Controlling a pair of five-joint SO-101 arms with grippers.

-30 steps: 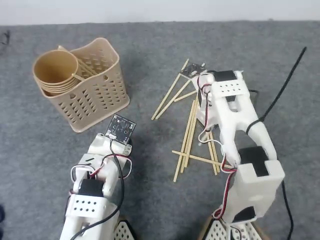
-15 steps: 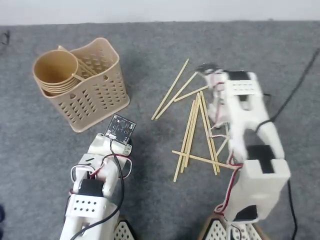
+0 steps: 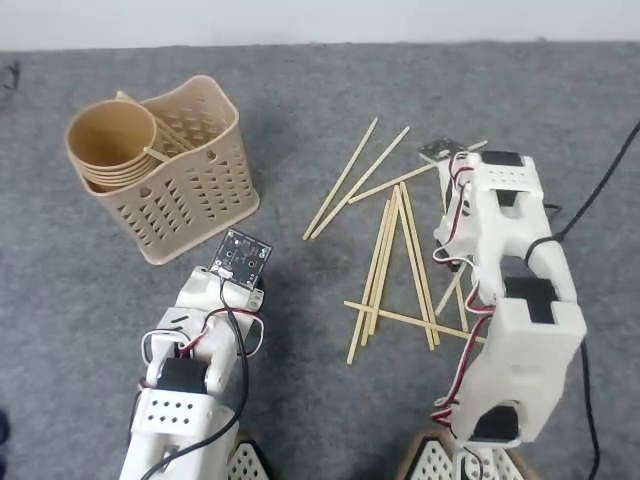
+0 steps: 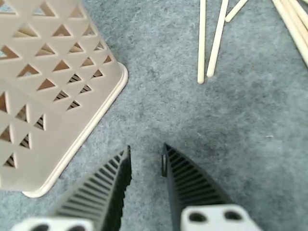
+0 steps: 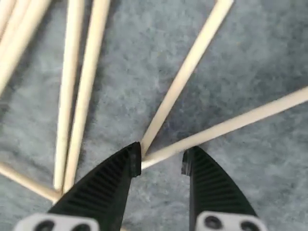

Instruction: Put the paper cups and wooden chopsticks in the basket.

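Paper cups [image 3: 108, 132]: stacked in the basket [image 3: 195, 195], upper left of the high view.
Chopsticks [image 3: 385, 250]: scattered on the grey surface [image 3: 300, 90], centre right.
Right end effector [image 5: 161, 161]: released, tips straddling two converging stick ends.
Left end effector [image 4: 146, 156]: released, empty, beside the basket's corner.
Risk: closing may trap both sticks crossed, or pinch only a tip, so the stick would likely swing and drop.

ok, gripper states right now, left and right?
Left gripper: slightly open, empty, beside the basket.
Right gripper: open, the end of a chopstick between its jaws, not clamped.
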